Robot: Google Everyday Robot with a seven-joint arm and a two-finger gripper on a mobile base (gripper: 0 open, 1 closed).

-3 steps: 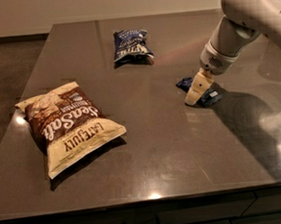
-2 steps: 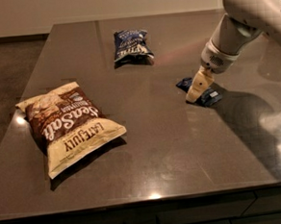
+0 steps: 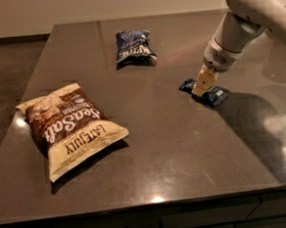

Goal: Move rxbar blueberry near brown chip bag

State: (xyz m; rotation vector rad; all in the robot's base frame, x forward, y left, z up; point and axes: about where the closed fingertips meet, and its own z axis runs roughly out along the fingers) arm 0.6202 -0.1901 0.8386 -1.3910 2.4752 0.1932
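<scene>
Pretty dim, warm indoor light here. The dark glossy table (image 3: pixel 151 154) picks up small glare spots at its front and left edges, plus a pale sheen on the right side. The gripper (image 3: pixel 201 85), down on the rxbar blueberry (image 3: pixel 216 96), throws a wide soft shadow off to the right with the arm. The brown chip bag (image 3: pixel 70 128) has a dark shadow under its near edge.

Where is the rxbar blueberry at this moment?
In the camera view, the rxbar blueberry lies on the right of the table, under the gripper, far from the brown chip bag.
</scene>
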